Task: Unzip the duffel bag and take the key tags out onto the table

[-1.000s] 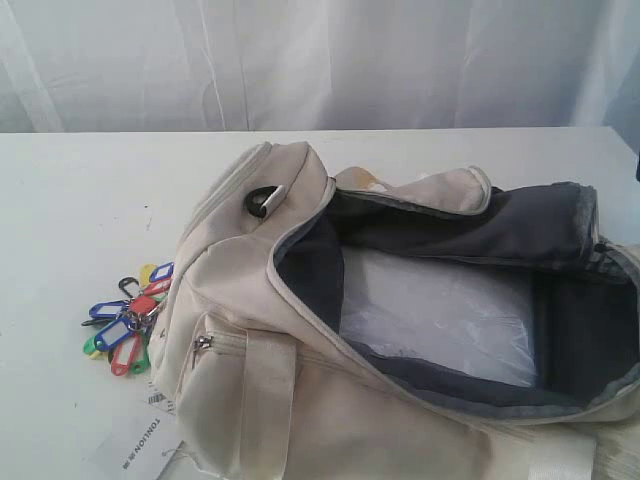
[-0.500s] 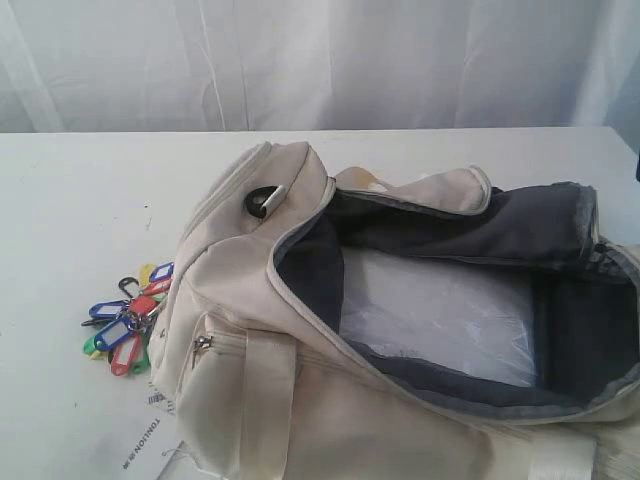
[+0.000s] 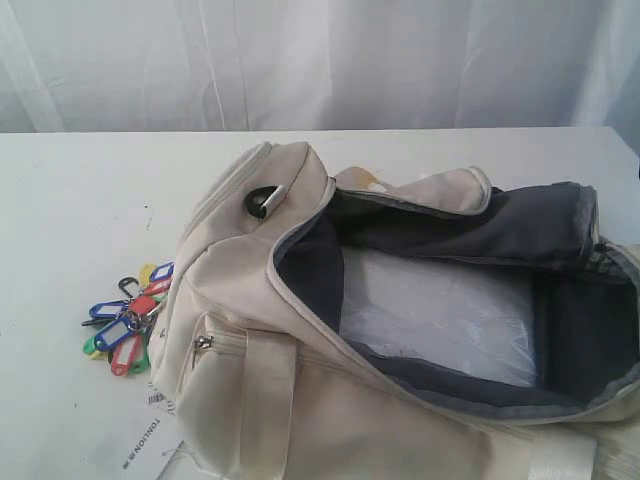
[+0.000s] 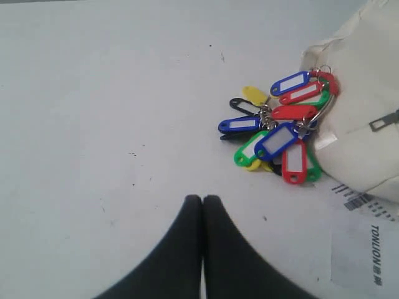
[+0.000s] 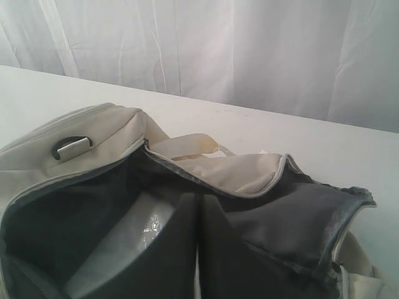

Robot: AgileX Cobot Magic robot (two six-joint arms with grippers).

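**Bag open, tags out on the bench**

The duffel bag (image 3: 350,430) lies on its side across the middle and right of the white bench (image 3: 80,200), its near edge running out of the exterior view. Its main zipper is undone and the mouth gapes wide, showing the dark grey lining (image 3: 520,235) and a pale, glossy sheet (image 3: 440,315) on the bottom. A black D-ring (image 3: 265,200) sits on the upper left end of the bag, and a small grey zip pull (image 3: 203,343) hangs on the side pocket.

The key tags (image 3: 128,318) rest on the bench just left of the bag's left end. They are fanned out in red, blue, green, yellow and black, and the nearest ones lie against the cream fabric. A white paper label (image 3: 140,445) with dark print lies on the bench nearer than the tags, partly under the bag.

The left tool (image 4: 202,200) has its two black fingers pressed together and holds nothing. It hangs above bare bench, near the tags but apart from them. The right tool (image 5: 198,198) is likewise drawn narrow and empty, and sits over the bag's open mouth. A white curtain (image 3: 300,60) hangs beyond the far edge of the bench.
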